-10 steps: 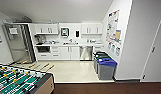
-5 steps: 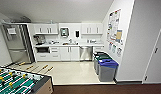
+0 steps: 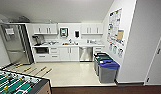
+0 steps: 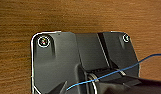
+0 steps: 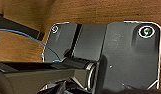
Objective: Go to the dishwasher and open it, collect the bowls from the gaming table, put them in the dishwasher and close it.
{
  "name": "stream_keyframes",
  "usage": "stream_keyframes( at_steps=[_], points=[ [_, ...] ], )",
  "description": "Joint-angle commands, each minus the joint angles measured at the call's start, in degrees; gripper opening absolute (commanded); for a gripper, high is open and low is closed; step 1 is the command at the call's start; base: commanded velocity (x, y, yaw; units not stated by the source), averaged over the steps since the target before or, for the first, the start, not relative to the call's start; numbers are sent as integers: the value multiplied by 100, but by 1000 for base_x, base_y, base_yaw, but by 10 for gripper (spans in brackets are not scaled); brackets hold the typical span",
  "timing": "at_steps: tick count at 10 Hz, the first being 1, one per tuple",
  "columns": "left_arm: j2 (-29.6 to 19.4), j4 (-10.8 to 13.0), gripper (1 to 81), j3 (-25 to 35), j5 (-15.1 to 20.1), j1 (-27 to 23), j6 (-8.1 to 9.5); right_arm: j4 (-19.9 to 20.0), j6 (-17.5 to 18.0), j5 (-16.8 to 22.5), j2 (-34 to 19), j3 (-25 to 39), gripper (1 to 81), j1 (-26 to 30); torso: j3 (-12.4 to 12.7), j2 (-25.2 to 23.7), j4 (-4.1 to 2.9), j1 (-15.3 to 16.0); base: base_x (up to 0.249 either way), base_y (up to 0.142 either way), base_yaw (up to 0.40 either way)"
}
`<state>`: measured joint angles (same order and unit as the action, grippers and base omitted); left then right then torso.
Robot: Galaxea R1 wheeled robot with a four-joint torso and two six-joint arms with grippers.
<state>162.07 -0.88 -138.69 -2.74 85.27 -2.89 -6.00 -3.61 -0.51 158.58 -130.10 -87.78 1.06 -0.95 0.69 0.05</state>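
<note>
White cabinets line the far wall of a kitchenette seen from the head view, with a pale floor (image 3: 68,73) running up to them. Set under the worktop (image 3: 71,45), the dishwasher (image 3: 85,53) shows its steel front shut, well apart from the robot, between white cabinet doors (image 3: 69,53) and a narrow drawer stack (image 3: 97,50). A tall steel fridge (image 3: 14,43) stands at the far left end of the row, and a microwave (image 3: 42,50) sits low in the cabinets beside it. 3 bins, one with a blue lid (image 3: 108,70), one with a green lid (image 3: 102,59) and one with a dark lid, stand against the poster-hung wall (image 3: 115,30). A green-field football table (image 3: 19,84) fills the near corner, its rods reaching toward the floor. Both wrist views show wood-grain floor (image 4: 78,17) beneath the robot's dark plates; whether either arm's jaws are open or closed cannot be told.
</note>
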Motion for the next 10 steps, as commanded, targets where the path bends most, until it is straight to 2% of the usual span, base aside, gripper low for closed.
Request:
stream_keyframes(
  at_steps=[1,10],
  points=[
    [-43,26,811,35,274,-331,-27,-51,-17,271,-69,38,811,310,0,0,0,0,125,0,0],
    [-43,35,811,26,265,-331,-27,-24,-8,271,19,-50,811,309,0,0,0,0,125,0,0]
  ],
)
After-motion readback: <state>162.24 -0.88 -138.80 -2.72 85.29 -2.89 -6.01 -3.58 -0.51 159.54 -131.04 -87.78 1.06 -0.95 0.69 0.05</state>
